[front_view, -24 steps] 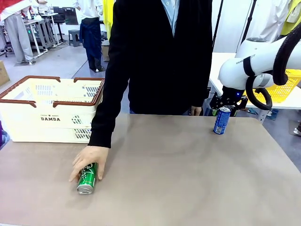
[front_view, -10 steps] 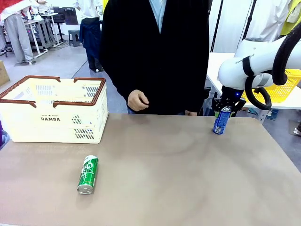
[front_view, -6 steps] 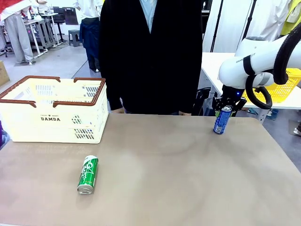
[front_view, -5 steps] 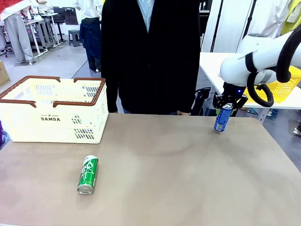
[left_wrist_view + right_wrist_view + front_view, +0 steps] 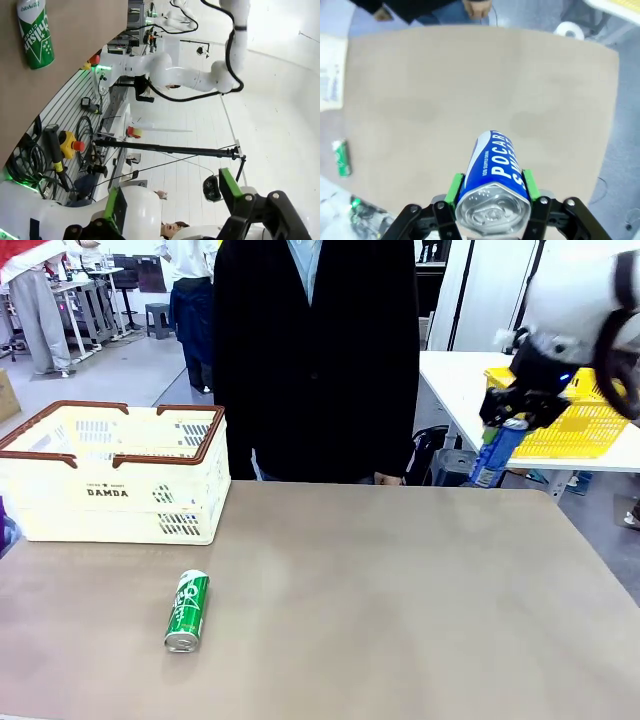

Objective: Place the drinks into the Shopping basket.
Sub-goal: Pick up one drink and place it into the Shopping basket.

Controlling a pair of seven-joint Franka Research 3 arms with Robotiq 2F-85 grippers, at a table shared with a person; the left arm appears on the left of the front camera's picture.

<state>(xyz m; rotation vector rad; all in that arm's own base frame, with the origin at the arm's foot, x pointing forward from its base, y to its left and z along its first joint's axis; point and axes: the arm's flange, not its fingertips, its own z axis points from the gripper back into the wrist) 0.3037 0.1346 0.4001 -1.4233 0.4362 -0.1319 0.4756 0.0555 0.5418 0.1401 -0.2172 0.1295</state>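
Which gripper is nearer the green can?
Left, probably. The left gripper hangs open off the table edge near the green can; the right gripper holds the blue can raised at the far right corner.

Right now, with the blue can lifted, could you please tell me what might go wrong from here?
The right gripper holds the blue can by its top end only, tilted, high off the table: it could slip on the long carry to the Shopping basket. The path may pass close to the person at the far edge.
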